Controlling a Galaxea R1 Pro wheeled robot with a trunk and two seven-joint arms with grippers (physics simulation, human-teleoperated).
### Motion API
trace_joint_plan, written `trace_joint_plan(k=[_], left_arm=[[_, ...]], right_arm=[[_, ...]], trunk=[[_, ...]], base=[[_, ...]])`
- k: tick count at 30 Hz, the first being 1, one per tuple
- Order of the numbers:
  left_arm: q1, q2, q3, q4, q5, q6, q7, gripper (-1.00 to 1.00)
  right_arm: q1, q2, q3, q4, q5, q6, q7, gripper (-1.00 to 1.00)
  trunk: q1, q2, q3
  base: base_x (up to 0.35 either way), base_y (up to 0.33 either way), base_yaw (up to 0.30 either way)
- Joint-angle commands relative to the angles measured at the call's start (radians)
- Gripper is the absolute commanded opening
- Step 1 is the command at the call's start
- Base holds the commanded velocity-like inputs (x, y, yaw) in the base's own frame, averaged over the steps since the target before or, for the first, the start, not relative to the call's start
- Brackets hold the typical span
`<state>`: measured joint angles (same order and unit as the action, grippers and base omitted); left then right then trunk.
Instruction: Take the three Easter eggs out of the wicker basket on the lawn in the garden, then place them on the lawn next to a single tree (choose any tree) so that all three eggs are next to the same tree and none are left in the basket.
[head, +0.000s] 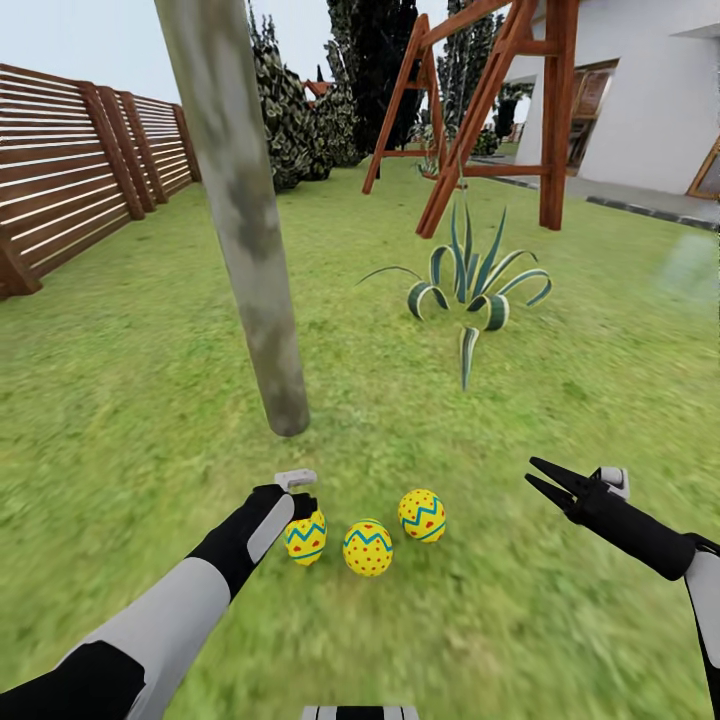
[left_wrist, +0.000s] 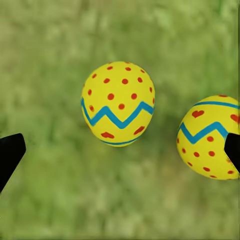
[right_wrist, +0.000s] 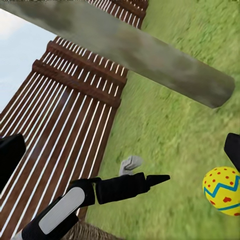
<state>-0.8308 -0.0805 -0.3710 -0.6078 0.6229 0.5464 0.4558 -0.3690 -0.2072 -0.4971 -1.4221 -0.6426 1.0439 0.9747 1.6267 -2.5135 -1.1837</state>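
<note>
- Looking down our left arm first: our left gripper (head: 303, 505) hangs right over the leftmost Easter egg (head: 305, 537), fingers spread wide apart. In the left wrist view the two black fingertips (left_wrist: 10, 154) sit at opposite sides with an egg (left_wrist: 118, 103) lying free on the grass between them, so nothing is held.
- That wrist view also catches a second egg (left_wrist: 209, 136) just beside the first, partly behind the other fingertip.
- From the head view, all three eggs sit in a short row on the lawn (head: 130, 400): the left one under our gripper, the middle egg (head: 368, 548) just beside it, and the right egg (head: 422, 515) close by, a touch farther from us. We can't tell whether any of them touch.
- Just beyond the row stands the tree (head: 245, 215), its pale mottled trunk meeting the grass near the eggs.
- Our right gripper (head: 548, 480) hovers off to the right, well apart from the eggs, its two pointed fingers wide open and holding nothing.
- The right wrist view looks across at the left arm (right_wrist: 95, 192), the trunk (right_wrist: 140, 52) and one egg (right_wrist: 224, 190) on the grass, plus a bit of woven wicker basket (right_wrist: 90, 232) at the frame's edge.
- Farther out: a spiky striped agave plant (head: 468, 285), a wooden swing frame (head: 490, 100), a brown slatted fence (head: 70, 170) along the left side, dark cypresses (head: 375, 60) at the back and a white house (head: 640, 90) on the right.
</note>
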Motion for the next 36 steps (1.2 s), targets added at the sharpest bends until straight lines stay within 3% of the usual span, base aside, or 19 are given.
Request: trace_joint_plan(k=[1,17,25,36], left_arm=[[-0.001,0.001,-0.005,-0.001,0.011,0.001,0.01,1.0],[-0.001,0.001,-0.007,-0.001,0.011,0.001,0.012,1.0],[-0.001,0.001,-0.011,0.0,0.011,0.001,0.014,1.0],[-0.002,0.001,-0.014,0.002,0.011,0.0,0.017,1.0]], right_arm=[[-0.001,0.0,-0.001,0.0,0.004,0.003,0.006,1.0],[-0.001,-0.001,-0.003,0.0,0.005,0.003,0.006,1.0],[-0.001,0.0,-0.043,0.0,0.004,0.003,0.006,1.0],[-0.001,0.001,-0.047,0.0,0.002,0.003,0.006,1.0]], trunk=[[-0.001,0.0,0.003],[-0.008,0.004,0.065],[-0.011,0.006,0.096],[-0.016,0.008,0.138]], base=[[-0.004,0.0,0.0],[-0.001,0.0,0.0],[0.0,0.0,0.0],[0.0,0.0,0.0]])
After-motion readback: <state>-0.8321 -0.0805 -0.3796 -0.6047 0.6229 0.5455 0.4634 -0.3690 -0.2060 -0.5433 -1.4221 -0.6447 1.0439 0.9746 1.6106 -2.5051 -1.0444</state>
